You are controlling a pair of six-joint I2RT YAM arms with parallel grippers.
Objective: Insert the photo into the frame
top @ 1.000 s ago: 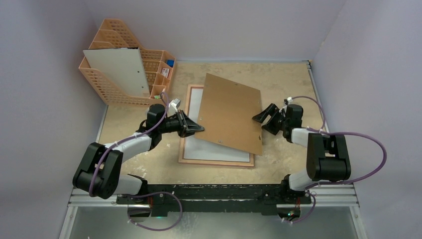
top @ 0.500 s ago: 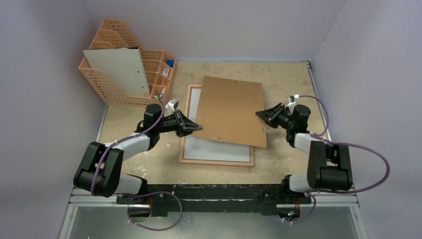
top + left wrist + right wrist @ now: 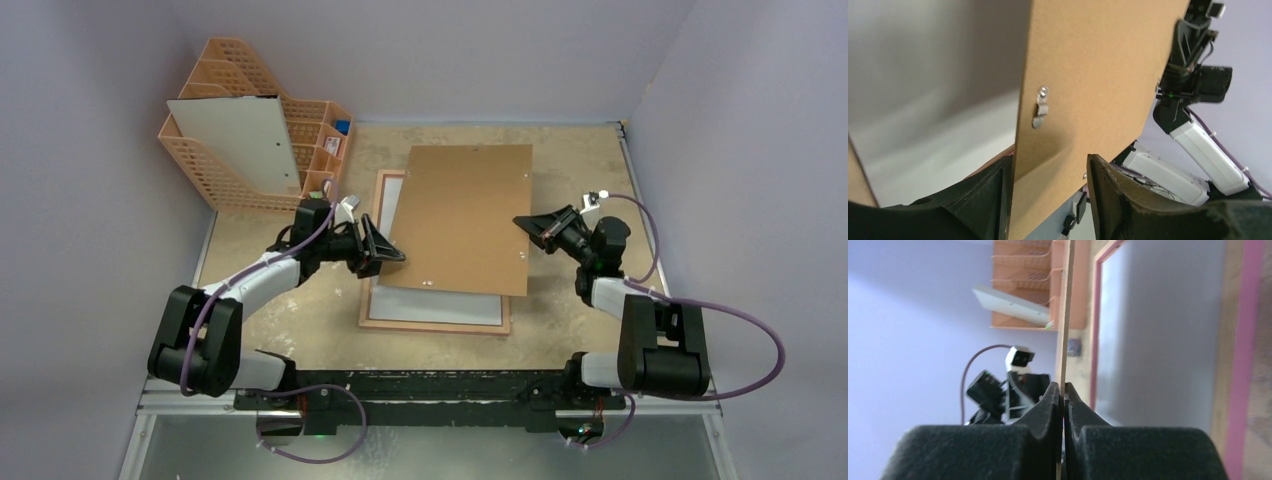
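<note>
Pinching: right gripper (image 3: 520, 222), on thin smooth brown backing board (image 3: 460, 215) edge
Left gripper (image 3: 385, 248): spread astride board
Frame (image 3: 435, 327): pink, rectangular

**Colour key.** The backing board (image 3: 462, 220) is showing plain brown, carrying a small silver clip (image 3: 1040, 107). The frame (image 3: 436, 325) is presenting peach-orange from above and pink in the right wrist view, bordering the photo (image 3: 440, 305), which is showing white. The mesh file rack (image 3: 215, 170) is appearing orange, the table (image 3: 580, 160) mottled sand, the left gripper (image 3: 388, 246) and right gripper (image 3: 522, 222) black, the cables (image 3: 740, 300) purple.
</note>
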